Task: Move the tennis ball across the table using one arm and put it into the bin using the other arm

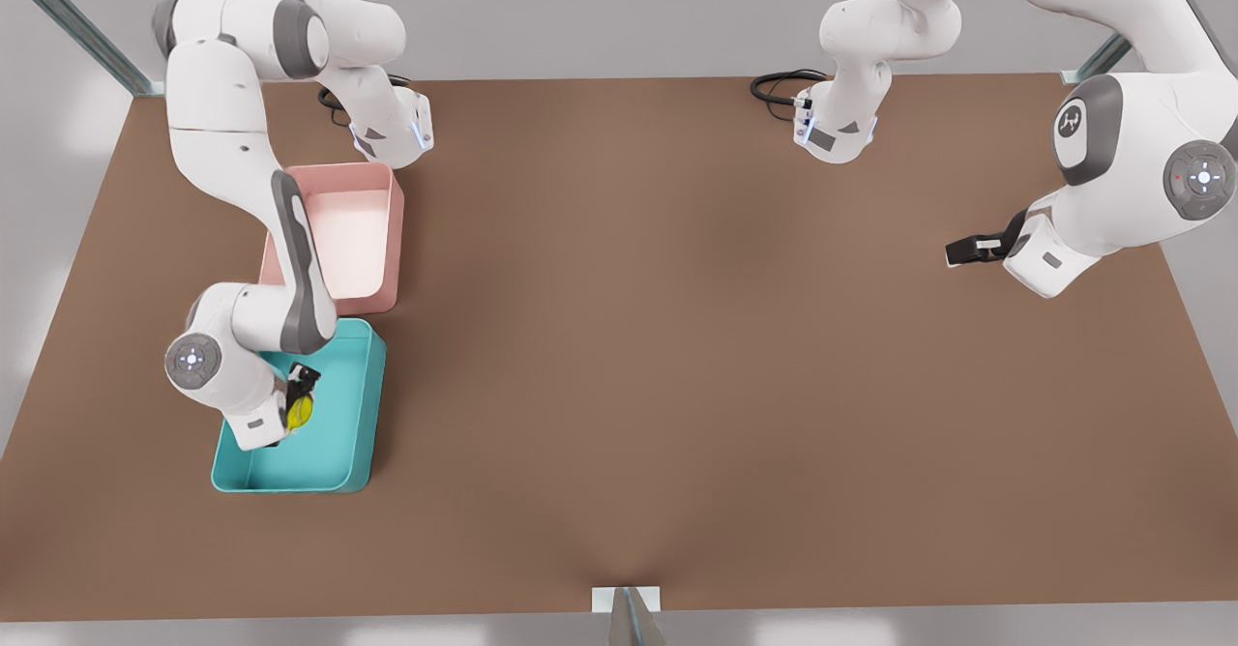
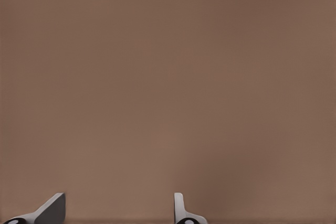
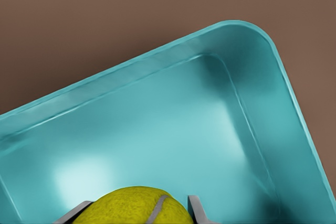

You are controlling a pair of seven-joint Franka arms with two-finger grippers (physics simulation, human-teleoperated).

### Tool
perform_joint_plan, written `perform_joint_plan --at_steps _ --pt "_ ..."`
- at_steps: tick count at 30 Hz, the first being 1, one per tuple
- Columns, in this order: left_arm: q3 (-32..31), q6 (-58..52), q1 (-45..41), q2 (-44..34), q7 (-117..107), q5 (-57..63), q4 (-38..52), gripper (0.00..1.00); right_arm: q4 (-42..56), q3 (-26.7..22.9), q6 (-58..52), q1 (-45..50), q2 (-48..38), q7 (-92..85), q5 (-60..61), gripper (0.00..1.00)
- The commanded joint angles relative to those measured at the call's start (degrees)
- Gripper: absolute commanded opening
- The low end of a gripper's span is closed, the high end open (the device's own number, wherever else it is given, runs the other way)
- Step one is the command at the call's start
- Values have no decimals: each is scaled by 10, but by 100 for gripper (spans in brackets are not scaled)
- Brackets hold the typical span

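Risk is what we are watching now, because the ball [image 1: 300, 414] is hanging over the bin [image 1: 363, 404] and is not yet lying in it. We are seeing the right tool [image 1: 298, 402] closed on the ball, one finger on each side, above the teal floor near the middle of the bin; the right wrist view is showing the ball between the fingers [image 3: 195, 206] with the bin wall beyond.

We are judging that the release is the delicate step. If the tool is opening from too high, the ball is likely bouncing on the hard floor and may jump over the low wall onto the surface [image 1: 677, 337]. A ball is also rolling easily, so a sideways move during the opening could be pushing it toward the rim. The pink bin [image 1: 382, 240] is standing just beside the teal one, and a bounce toward it would be ending in the wrong place.

We are seeing the left tool [image 1: 967, 250] waiting well apart, at the front view's right, open and holding nothing, over bare surface.
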Motion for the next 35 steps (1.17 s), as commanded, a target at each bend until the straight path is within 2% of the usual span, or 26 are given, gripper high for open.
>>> perform_joint_plan --at_steps 1,2,3,9,10,11,12,14,16,19,20,21,22,35 --pt "0 0 0 -1 4 0 0 100 17 -2 -17 -7 22 31 20 44" --pt "0 0 0 -1 4 0 0 100 27 -2 -17 -15 31 31 24 51" --pt "0 0 0 0 4 0 0 100 28 -2 -17 -16 35 31 36 100" --pt "-1 8 4 -8 5 0 -1 100 50 0 -26 -12 36 41 38 100" --pt "-6 7 4 -12 5 0 -2 100 78 3 -84 -10 35 110 39 100" --pt "-6 5 9 -12 23 0 -5 100 132 4 -194 3 34 251 37 100" --pt "-6 4 15 -12 37 0 -5 100 163 3 -251 24 33 381 31 100" --pt "-6 7 18 -8 43 0 -5 100 203 1 -336 40 22 626 27 100" --pt "-7 7 15 -8 43 0 -5 100 210 3 -369 56 -34 717 -49 100" --pt "-11 7 13 -8 39 0 -5 100 181 7 -444 47 -169 740 -57 100" --pt "-11 7 13 -8 39 0 -5 100 159 33 -462 24 -209 782 -56 100" --pt "-13 7 13 -8 39 0 -5 100 125 81 -462 -10 -251 807 -56 100" --pt "-13 7 13 -8 39 0 -5 100 108 83 -461 -11 -272 816 -56 100" --pt "-14 6 13 -8 39 2 0 100 92 83 -458 -12 -295 805 -49 100"
